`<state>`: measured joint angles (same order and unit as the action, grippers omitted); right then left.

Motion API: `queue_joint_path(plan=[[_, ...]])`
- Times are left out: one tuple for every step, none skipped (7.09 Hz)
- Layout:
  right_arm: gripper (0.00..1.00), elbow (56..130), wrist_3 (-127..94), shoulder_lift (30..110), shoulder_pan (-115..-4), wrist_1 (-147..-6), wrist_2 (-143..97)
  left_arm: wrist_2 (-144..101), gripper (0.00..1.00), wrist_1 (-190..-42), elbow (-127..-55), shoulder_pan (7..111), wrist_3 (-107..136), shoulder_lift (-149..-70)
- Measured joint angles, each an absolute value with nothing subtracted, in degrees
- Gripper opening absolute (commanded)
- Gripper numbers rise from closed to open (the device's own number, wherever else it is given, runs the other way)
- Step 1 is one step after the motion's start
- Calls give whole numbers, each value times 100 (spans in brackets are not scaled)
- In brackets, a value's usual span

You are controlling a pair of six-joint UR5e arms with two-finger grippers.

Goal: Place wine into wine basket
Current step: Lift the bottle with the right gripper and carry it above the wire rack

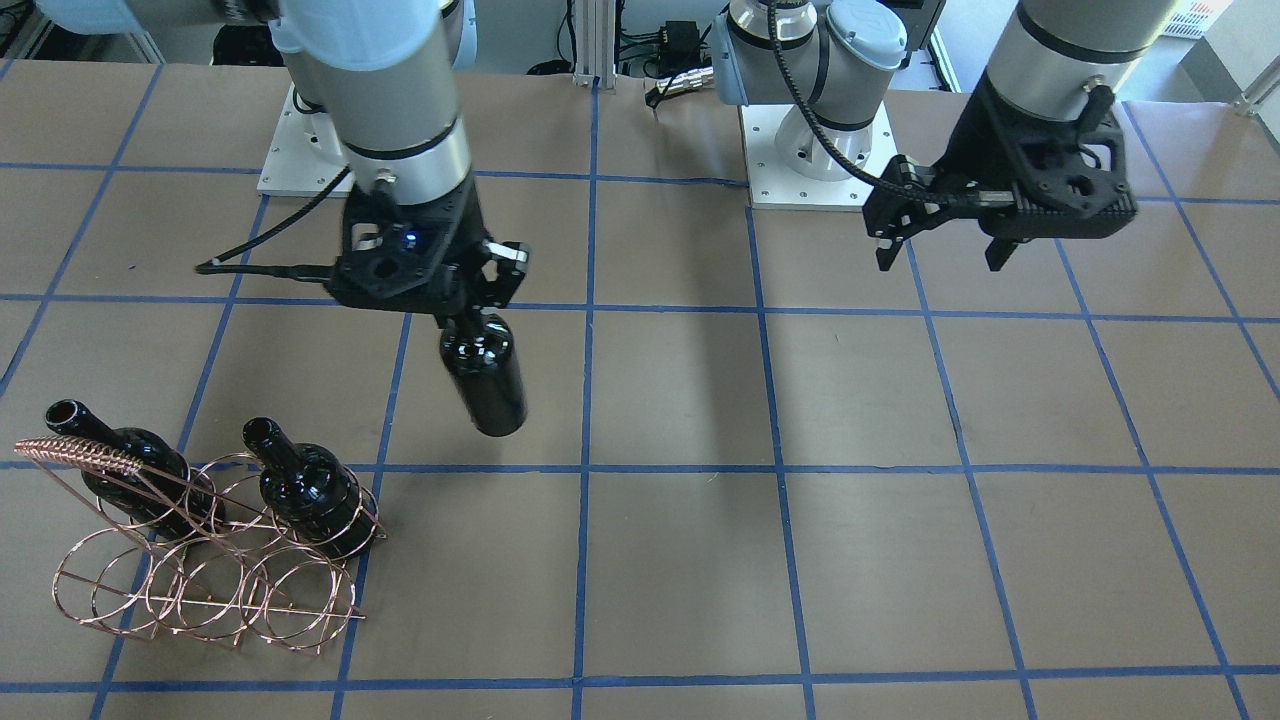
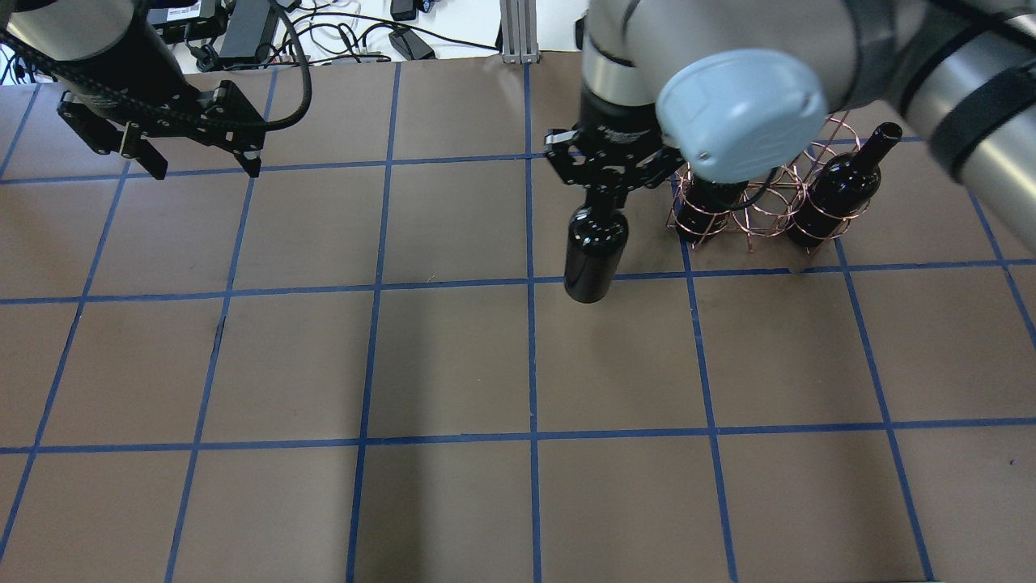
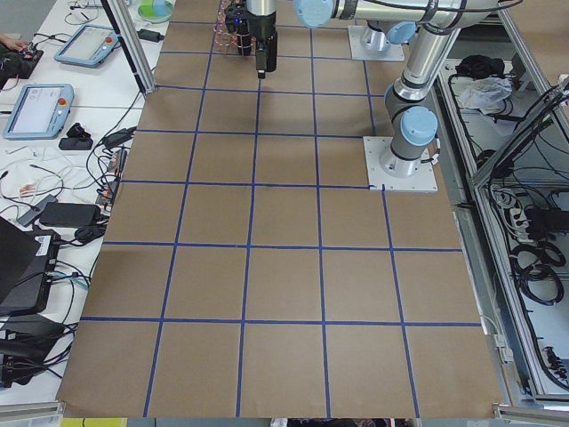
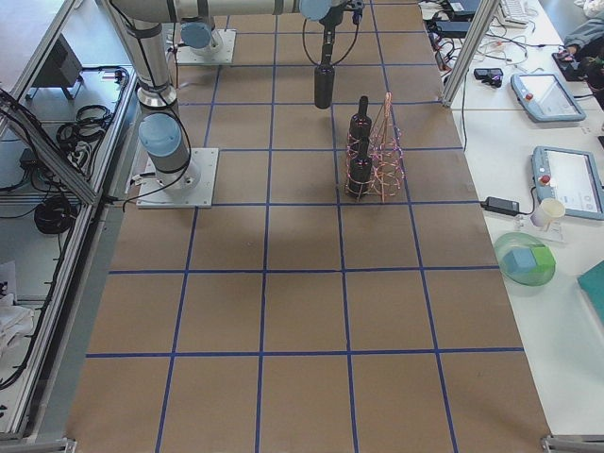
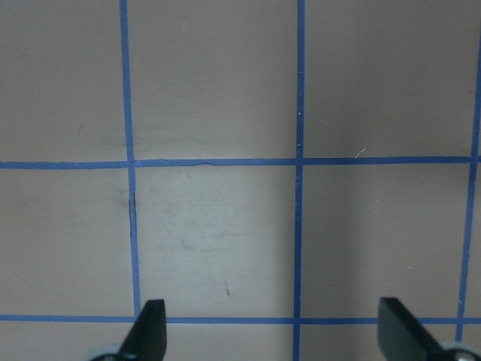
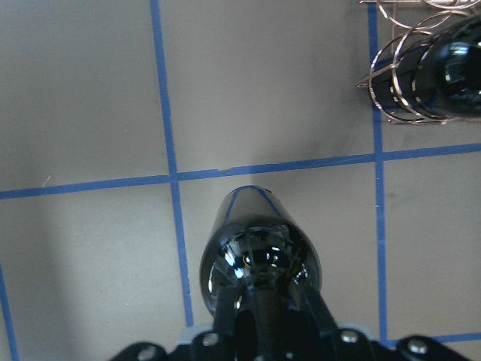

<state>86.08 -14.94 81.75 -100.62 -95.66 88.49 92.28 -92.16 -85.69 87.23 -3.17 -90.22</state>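
two other bottles (image 1: 300,495) sit tilted in the wine basket (image 1: 200,600). the wine (image 1: 483,375) hangs neck-up near it, apart. i see glossy black glass with no label, neck clamped in the right gripper (image 1: 468,318). left gripper (image 1: 942,258) is spread wide, empty. in the overhead view the arm covers part of the basket; the front view shows it whole.

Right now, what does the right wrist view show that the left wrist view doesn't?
Only right wrist: the wine held by its neck in the right gripper, and a corner of the wine basket with a racked bottle. Only left wrist: the left gripper, open and empty. Both: the brown table with blue tape lines.
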Motion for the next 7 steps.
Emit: queue_joint_path(plan=[[13,8600,-886,8343,-9603,-9388,8870,9231,100,-9198,-8577,8987,-183,-9024],[13,8555,-390,8458,-9203,-9275,8920,9232,100,-9177,-8604,9141,-141,-9032],[13,8431,65,8511,-8829,-9117,8979,9210,100,-9109,-8680,9211,-144,-9021],[13,8254,427,8507,-8545,-8971,9009,9130,100,-9010,-8755,9237,-173,-8994],[13,8054,637,8447,-8383,-8895,9043,9044,100,-8955,-8796,9236,-201,-8976],[13,7838,759,8314,-8318,-8867,9107,9030,100,-8943,-8812,9225,-213,-8970],[13,7584,906,8111,-8291,-8870,9164,9042,100,-8942,-8817,9222,-215,-8967]])
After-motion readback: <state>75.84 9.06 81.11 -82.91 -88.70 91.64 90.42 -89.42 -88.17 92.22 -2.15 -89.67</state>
